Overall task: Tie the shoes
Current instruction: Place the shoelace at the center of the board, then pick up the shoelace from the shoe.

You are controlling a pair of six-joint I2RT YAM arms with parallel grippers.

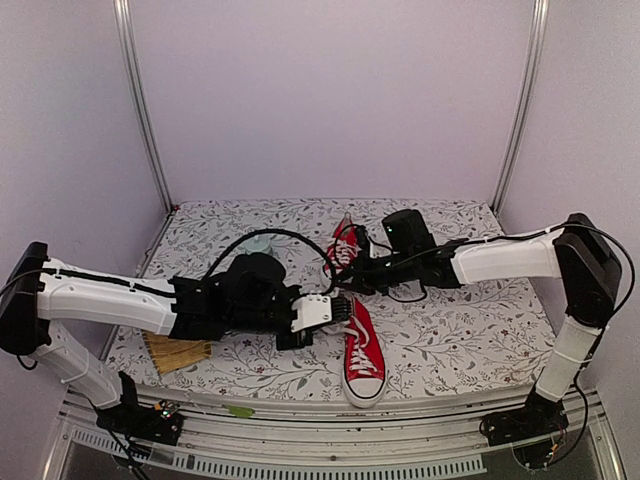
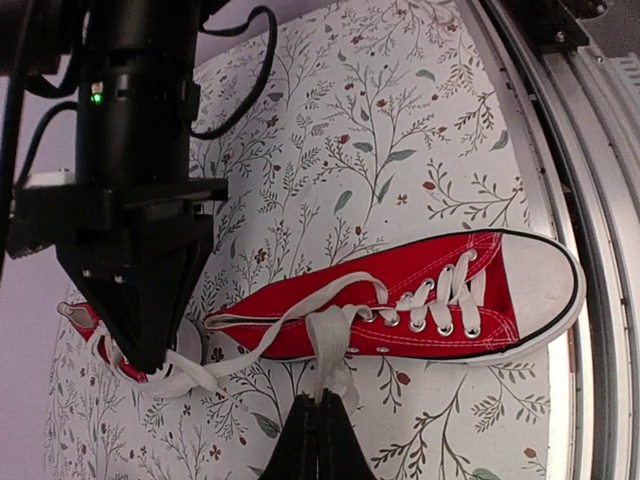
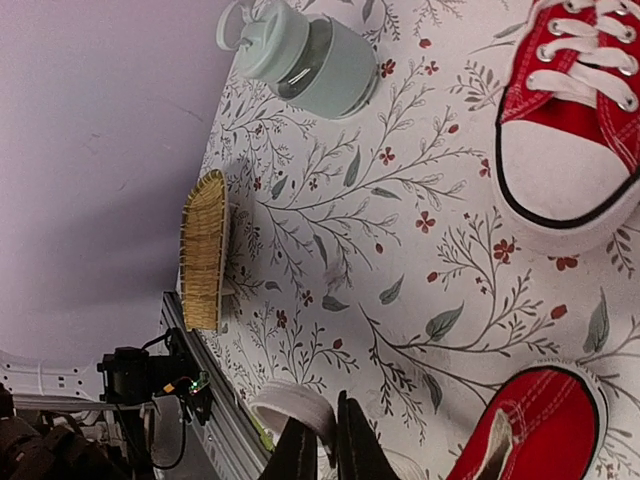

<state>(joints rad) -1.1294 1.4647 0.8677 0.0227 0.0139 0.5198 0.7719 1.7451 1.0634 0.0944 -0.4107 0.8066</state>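
Left claw (image 2: 318, 402) pinched a lace (image 2: 328, 345); right claw (image 3: 322, 412) was nearly shut close by.
The left claw was fully closed on the white lace of the near shoe (image 2: 430, 280), which lay crosswise just ahead of its tips. The right claw showed only a slit between its fingers, with a lace loop (image 3: 290, 405) beside one; I cannot tell whether it gripped anything. The far shoe (image 3: 570, 140) lay ahead to its right.
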